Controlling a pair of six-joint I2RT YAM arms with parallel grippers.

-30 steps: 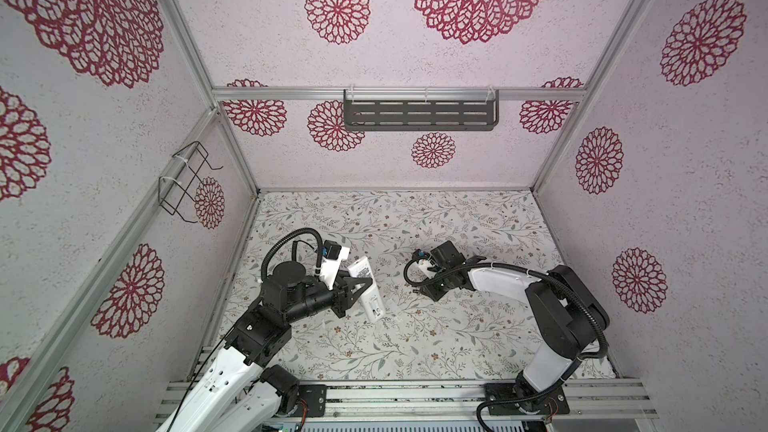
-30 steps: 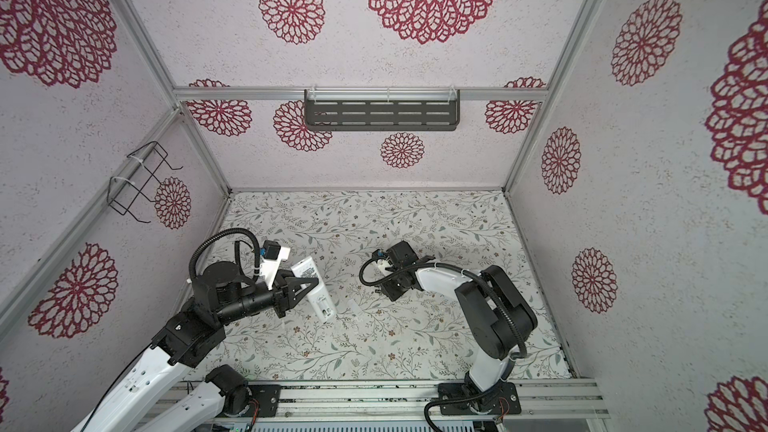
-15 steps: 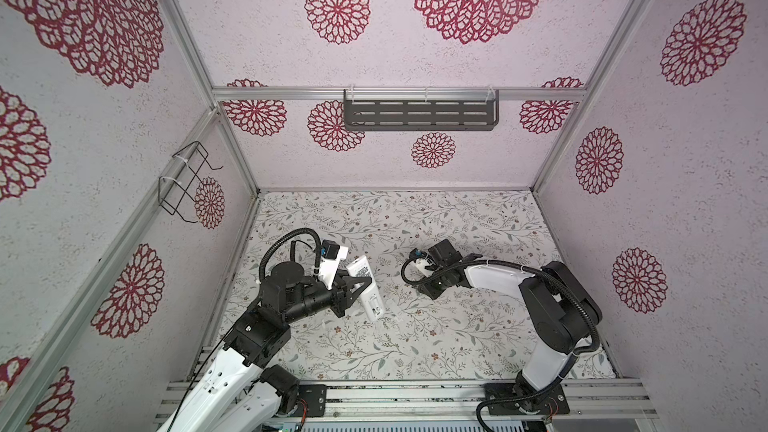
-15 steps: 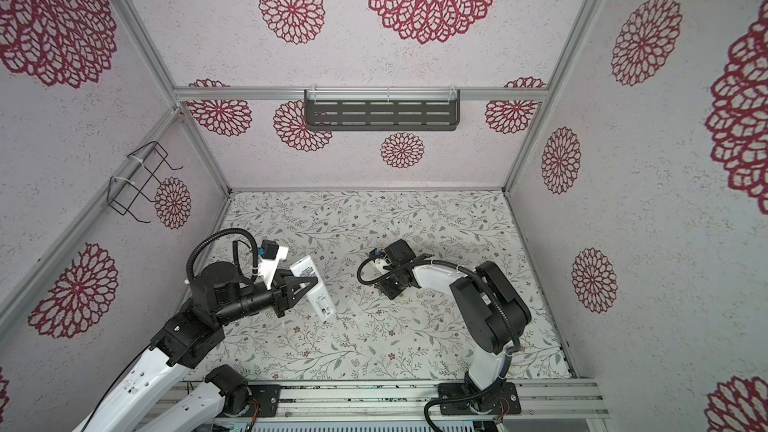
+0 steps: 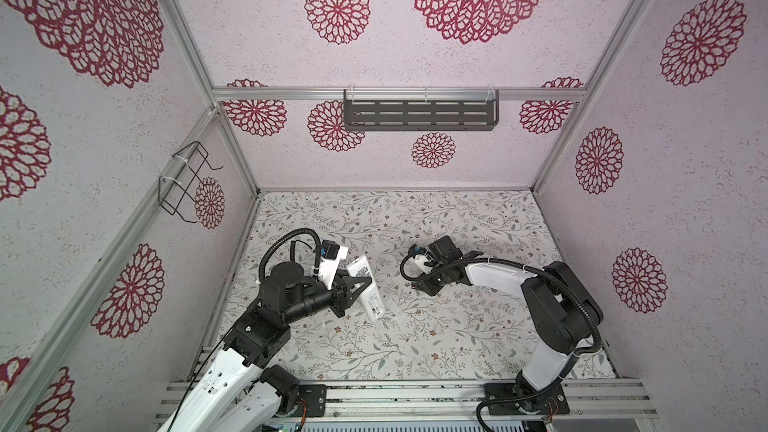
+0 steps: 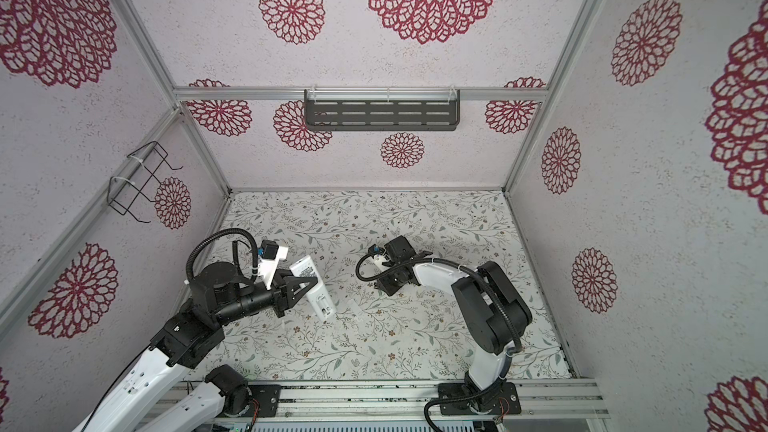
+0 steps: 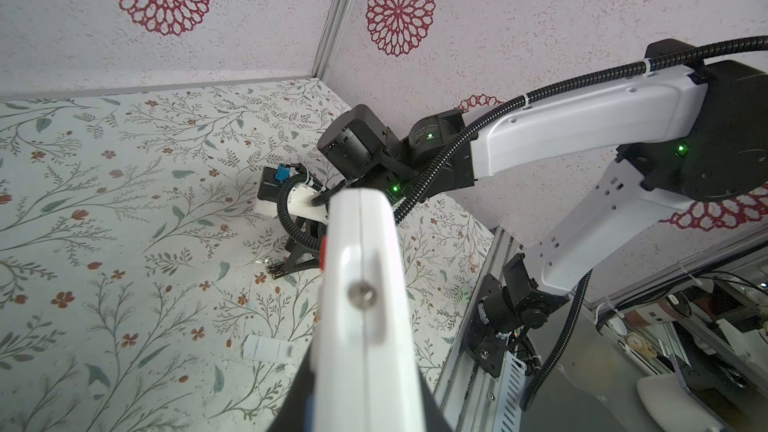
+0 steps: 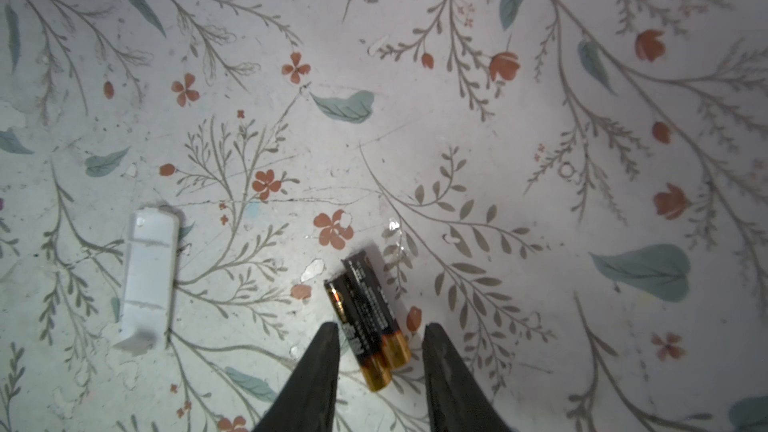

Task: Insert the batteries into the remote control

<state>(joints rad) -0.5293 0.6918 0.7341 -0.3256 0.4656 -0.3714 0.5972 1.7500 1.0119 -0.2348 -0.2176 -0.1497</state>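
Below spread right gripper (image 8: 381, 326), batteries (image 8: 365, 309) point gold ends toward it; left gripper (image 5: 360, 284) pinches remote control (image 5: 371, 303).

My work table (image 5: 457, 222): flat, floral print, scuffed and chipped in spots. Two batteries (image 8: 368, 317) lie on it side by side, touching, about mid-table. A white cover piece (image 8: 147, 276) lies flat, apart from them, seemingly nearer and to their left.
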